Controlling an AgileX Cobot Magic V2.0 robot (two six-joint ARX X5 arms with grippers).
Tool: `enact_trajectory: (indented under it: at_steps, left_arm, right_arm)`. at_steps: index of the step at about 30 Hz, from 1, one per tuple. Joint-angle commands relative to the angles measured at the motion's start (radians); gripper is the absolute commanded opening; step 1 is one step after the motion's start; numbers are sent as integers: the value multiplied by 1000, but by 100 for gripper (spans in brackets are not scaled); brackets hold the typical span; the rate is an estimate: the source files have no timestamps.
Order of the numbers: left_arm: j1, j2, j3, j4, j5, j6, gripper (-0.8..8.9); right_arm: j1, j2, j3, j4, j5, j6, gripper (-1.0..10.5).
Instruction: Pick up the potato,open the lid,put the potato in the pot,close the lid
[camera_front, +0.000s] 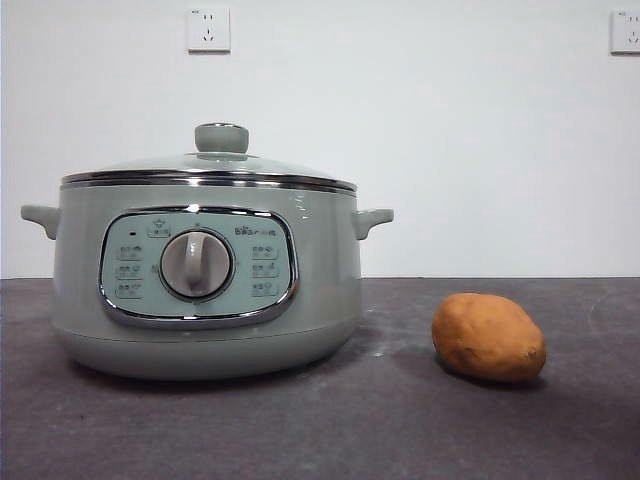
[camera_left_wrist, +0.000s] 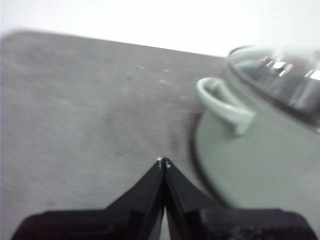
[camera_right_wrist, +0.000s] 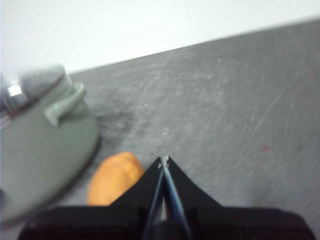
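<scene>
The sage-green pot (camera_front: 205, 285) stands on the dark table at the left, with the glass lid (camera_front: 210, 165) resting closed on it. The orange-brown potato (camera_front: 488, 337) lies on the table to the right of the pot. Neither gripper shows in the front view. My left gripper (camera_left_wrist: 163, 162) is shut and empty, above the table beside the pot (camera_left_wrist: 250, 155) and its side handle (camera_left_wrist: 225, 107). My right gripper (camera_right_wrist: 163, 161) is shut and empty, above the table close to the potato (camera_right_wrist: 114, 177), with the pot (camera_right_wrist: 42, 140) off to one side.
The dark grey table (camera_front: 400, 420) runs to a white wall with two sockets (camera_front: 208, 29). Bare tabletop lies in front of the pot and around the potato.
</scene>
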Motion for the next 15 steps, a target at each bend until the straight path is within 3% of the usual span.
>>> enact_trajectory:
  at_steps: [1,10,15]
  left_arm:
    - [2,-3,-14,5,43,-217,-4]
    - [2,-3,-14,23,57,-230,-4]
    - [2,-3,8,62,134,-240,-6]
  right_arm:
    - [1,-3,-12,-6,1,280,-16]
    - [1,-3,-6,5,-2,308,-16]
    - [1,1,38,5,-2,308,-16]
